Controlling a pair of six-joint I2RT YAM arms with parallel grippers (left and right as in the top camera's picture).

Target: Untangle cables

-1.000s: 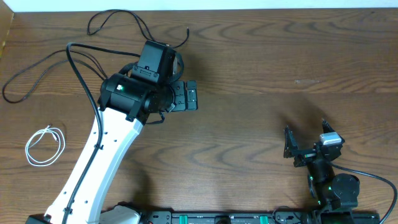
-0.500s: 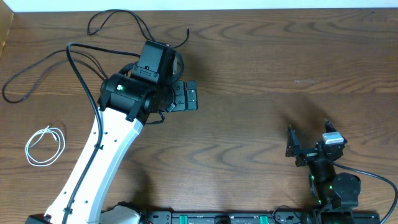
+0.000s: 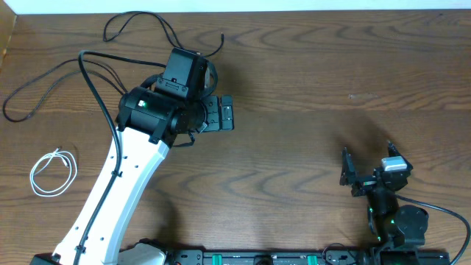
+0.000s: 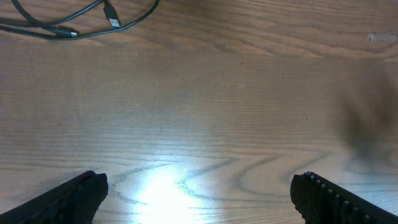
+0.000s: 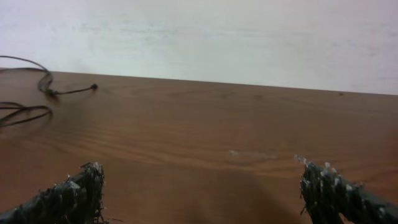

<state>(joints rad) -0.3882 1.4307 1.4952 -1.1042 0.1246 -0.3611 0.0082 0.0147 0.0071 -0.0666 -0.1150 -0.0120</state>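
Observation:
Two thin black cables lie at the table's back left. One (image 3: 140,15) loops along the far edge, the other (image 3: 40,82) curves out toward the left edge. A small white cable (image 3: 53,172) lies coiled by itself at the left. My left gripper (image 3: 229,113) hovers open over bare wood, right of the black cables. In the left wrist view a cable (image 4: 74,23) with a plug crosses the top left, far from the open left gripper (image 4: 199,199). My right gripper (image 3: 368,165) stands open at the front right. In the right wrist view the right gripper (image 5: 202,196) holds nothing and black cables (image 5: 28,112) lie far left.
The left arm (image 3: 125,177) stretches diagonally from the front left to the table's middle back. A white wall (image 5: 199,31) runs behind the table's far edge. Bare wood (image 3: 316,81) spans the right half.
The right gripper has drifted slightly toward the front right edge. The left arm and the cables have not moved.

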